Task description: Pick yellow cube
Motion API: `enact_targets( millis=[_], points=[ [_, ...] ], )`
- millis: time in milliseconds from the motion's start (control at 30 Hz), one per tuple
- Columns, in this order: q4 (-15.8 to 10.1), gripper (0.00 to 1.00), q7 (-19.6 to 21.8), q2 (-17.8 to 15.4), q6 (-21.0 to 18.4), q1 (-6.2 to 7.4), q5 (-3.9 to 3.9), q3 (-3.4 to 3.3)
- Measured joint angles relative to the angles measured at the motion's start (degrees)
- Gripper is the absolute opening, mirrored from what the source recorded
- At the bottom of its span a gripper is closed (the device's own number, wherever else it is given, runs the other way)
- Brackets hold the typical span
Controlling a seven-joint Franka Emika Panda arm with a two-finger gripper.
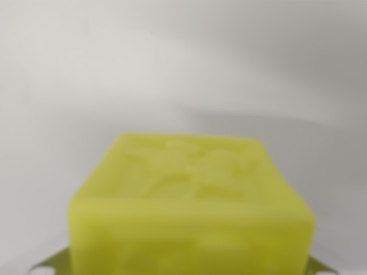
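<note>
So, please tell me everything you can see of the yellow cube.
The cube is yellow-green, blurred and very near the camera, filling the lower middle of the wrist view. Its top face shows shallow raised or embossed shapes; the material looks matte, perhaps foam or plastic. The edges are rounded. It sits level, seen from slightly above. Yellowish tabs show at both lower corners; contact cannot be told.

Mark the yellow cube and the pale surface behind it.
yellow cube (192, 197), wrist view, on its top face.
pale surface (172, 69), wrist view, on the bare area above the cube.
</note>
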Motion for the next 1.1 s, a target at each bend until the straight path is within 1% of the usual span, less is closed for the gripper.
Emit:
enact_targets(
  millis=[533, 1100],
  points=[
    [-0.70, 0.00, 0.30, -4.72, -3.99, -0.05, -0.46, 0.00],
    [-0.70, 0.00, 0.56, -9.26, -8.56, -0.10, -0.84, 0.00]
  ],
)
